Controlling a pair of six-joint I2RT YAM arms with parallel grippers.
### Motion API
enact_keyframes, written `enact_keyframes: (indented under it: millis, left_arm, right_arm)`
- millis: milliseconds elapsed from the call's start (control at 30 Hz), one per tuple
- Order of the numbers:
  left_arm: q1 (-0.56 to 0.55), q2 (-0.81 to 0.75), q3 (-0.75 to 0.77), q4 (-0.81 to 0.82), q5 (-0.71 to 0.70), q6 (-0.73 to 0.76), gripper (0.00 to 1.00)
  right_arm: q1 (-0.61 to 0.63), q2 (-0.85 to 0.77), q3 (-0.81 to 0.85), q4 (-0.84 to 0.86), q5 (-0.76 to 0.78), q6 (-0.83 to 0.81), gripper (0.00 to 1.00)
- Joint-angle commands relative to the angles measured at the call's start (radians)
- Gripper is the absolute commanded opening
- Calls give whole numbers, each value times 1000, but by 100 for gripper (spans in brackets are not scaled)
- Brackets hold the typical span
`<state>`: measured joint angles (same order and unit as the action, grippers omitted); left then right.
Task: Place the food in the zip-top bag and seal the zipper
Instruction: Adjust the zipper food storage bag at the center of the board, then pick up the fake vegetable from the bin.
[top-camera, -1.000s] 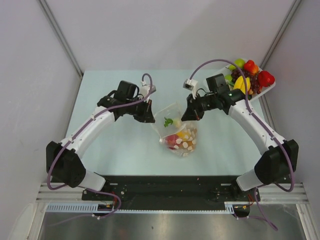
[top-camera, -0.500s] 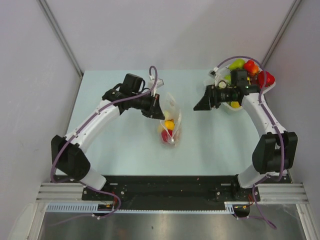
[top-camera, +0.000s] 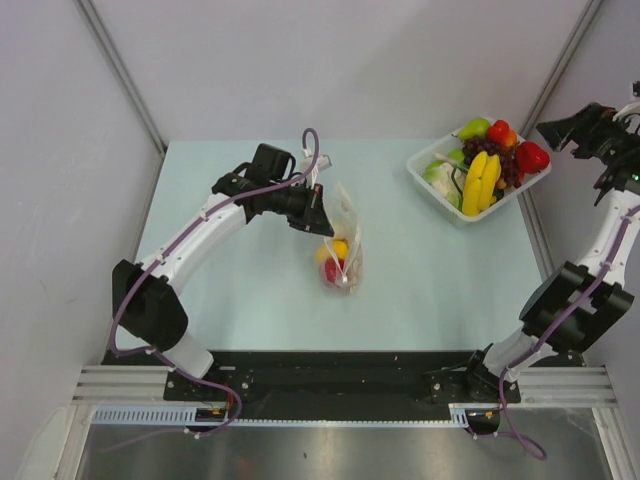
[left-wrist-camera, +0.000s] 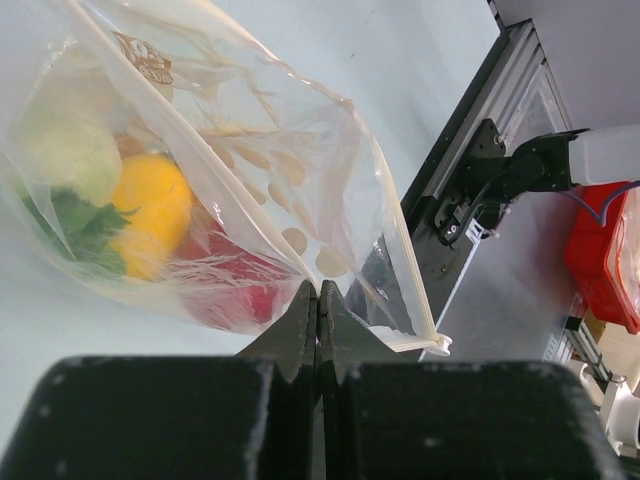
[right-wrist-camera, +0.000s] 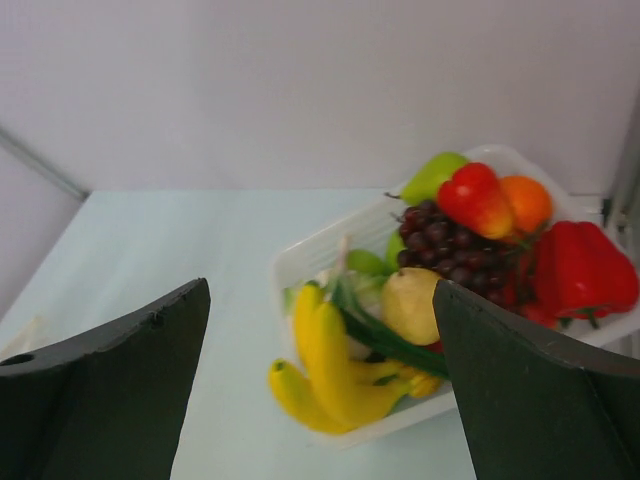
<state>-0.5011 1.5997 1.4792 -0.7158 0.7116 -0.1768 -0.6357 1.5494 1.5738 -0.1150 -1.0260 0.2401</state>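
**Left pincer** (top-camera: 318, 207): jaws pressed flat together, no gap between the fingers. The film of the bag (left-wrist-camera: 250, 150) is caught at the tips, so the bag is in its grip.

**Bag:** it sits directly ahead of the left tips and spreads away from them. In the top view its far end rests on the table (top-camera: 230, 290), beyond the fingers and on the side nearer the arm bases.

**Zipper** (left-wrist-camera: 232, 200): a pale strip starts at the tips and runs away up and to the left across the film. A second pale edge runs down the bag's right side, apart from the first. Whether the mouth is pressed shut cannot be told.

**Contents:** all are inside the film, ahead of the tips and to their left.
- The pepper (left-wrist-camera: 235, 295) lies nearest the fingers.
- The lemon (left-wrist-camera: 150, 205) lies beyond it.
- The radish (left-wrist-camera: 65, 150) lies farthest, with its green leaves against the lemon.

**Right pincer** (right-wrist-camera: 320, 290): fingers spread wide with nothing between them. It is raised at the table's right edge, well apart from the bag.

**Basket** (top-camera: 418, 163): it lies ahead of and below the right fingers, not touching them. It holds a banana (right-wrist-camera: 330, 360), grapes (right-wrist-camera: 440, 250) and other fruit.
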Motion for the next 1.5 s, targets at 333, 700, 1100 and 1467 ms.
enact_keyframes:
  millis: [333,700,1100,1467]
  left_arm:
    - [1,-18,0,52,26,-39,0]
    - [15,-12,-20,56,61,-62,0]
    - [49,-11,-30,72,66,-75,0]
    - [58,-6,-31,67,78,-73,0]
  right_arm:
    - [71,468,446,-386,503,-498,99]
    - [189,685,580,-339,773,-660,100]
    - [255,808,624,-246,961,-726,100]
    - [268,842,652,-244,1020,-746,90]
